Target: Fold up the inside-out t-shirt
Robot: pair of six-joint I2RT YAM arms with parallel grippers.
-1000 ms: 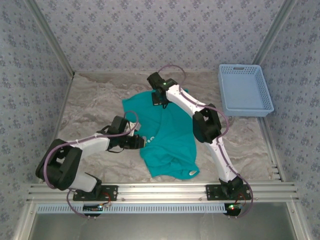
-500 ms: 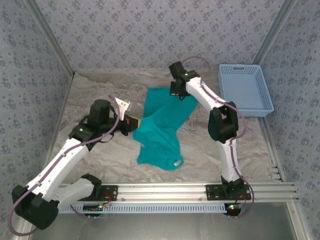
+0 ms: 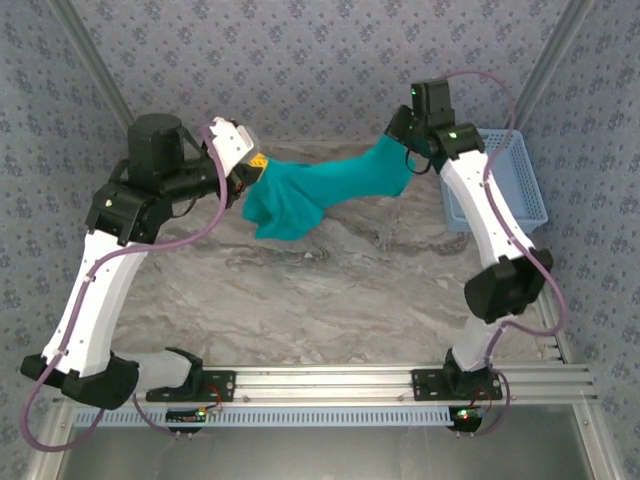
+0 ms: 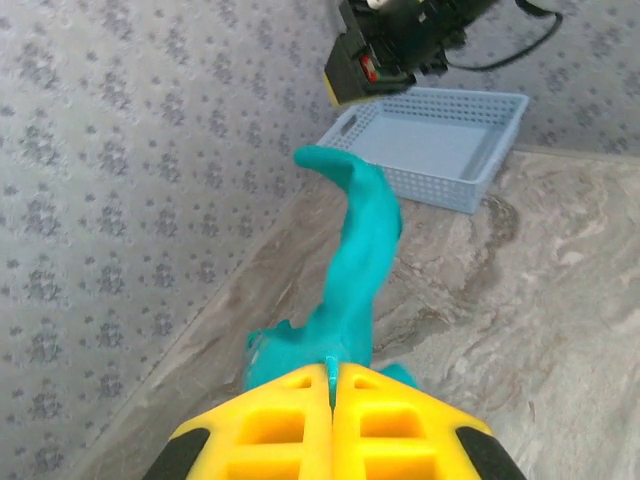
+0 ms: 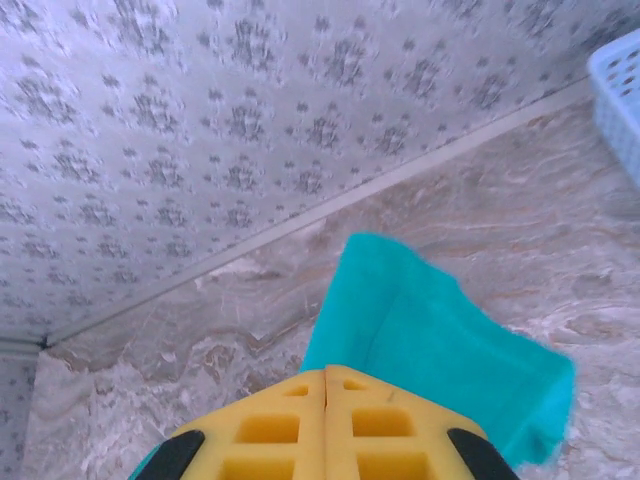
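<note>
Tension is the thing you should be watching. At the upper left of the overhead view, you are pinching one end of the inside-out t-shirt (image 3: pixel 330 185) in the left gripper (image 3: pixel 254 168). In the left wrist view its yellow pads are pressing together on a sliver of teal, so that claw is clamping cloth at its narrowest. Most of the garment is bunching and drooping just right of it, hanging above the marbled table (image 3: pixel 300 300). From there it is running as a twisted rope toward the upper right, where you are gripping the other end in the right gripper (image 3: pixel 405 150), pads likewise closing tight on teal. At the far right, the light blue basket (image 3: pixel 515 170) is sitting just beside the right arm.

Both bites are looking thin to me, so pulling the arms further apart is risking a slip at either end. The shirt is roped, not spread, and lowering it now is likely giving you a crumpled heap. Which hem or sleeve each claw is holding, I cannot tell. Swinging the right arm outward is risking a knock on the basket.
</note>
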